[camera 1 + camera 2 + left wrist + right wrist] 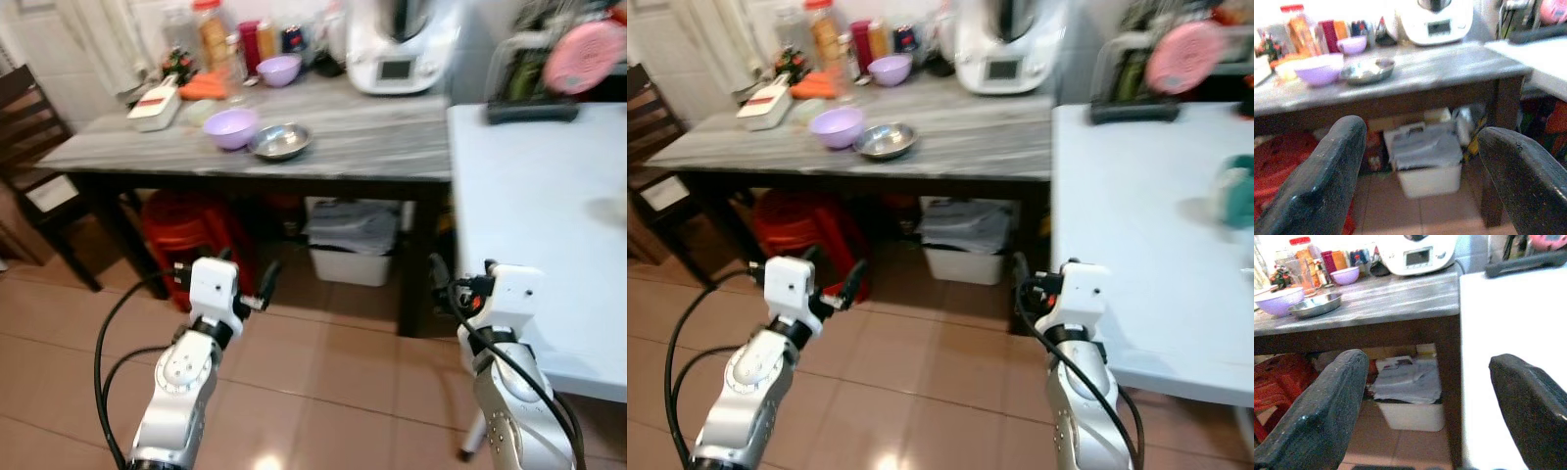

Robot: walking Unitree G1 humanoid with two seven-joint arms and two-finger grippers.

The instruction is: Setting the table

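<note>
Head cam: robot stands short of a grey wood-grain surface [392, 147]. On it, a lilac bowl [231, 127] touches a steel bowl [280, 142]; a smaller purple bowl [279, 70] sits further back, beside a white kitchen machine [397, 44]. Mostly bare white surface [534, 206] on the right, likely where settings go. Both arms raised w/ nothing held.

Left wrist cam: left tool [1418, 176] has fingers wide apart, aimed toward the bowls.

Right wrist cam: right tool [1427, 411] likewise spread, empty, facing the gap btwn the two surfaces.
</note>
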